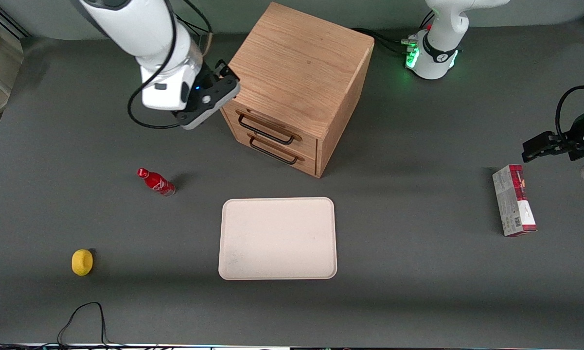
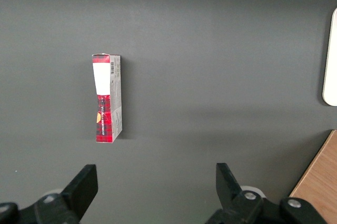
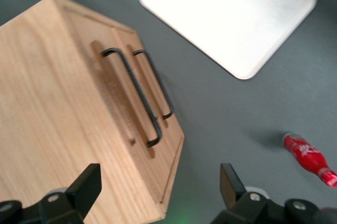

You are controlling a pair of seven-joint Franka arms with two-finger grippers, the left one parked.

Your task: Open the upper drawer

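Upper drawer [image 1: 272, 130] sits closed, its black handle [image 1: 266, 130] untouched. Gripper [image 1: 213, 99] hovers beside the cabinet [image 1: 299, 73], fingers spread. Aiming low risks catching the lower drawer [image 1: 283, 155] instead.

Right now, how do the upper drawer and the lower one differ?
The upper drawer sits directly under the cabinet top; the lower drawer sits below it, nearer the table. The open tool hovers above and nearest the upper drawer's handle. Both are shut, light oak, with thin black bar handles.
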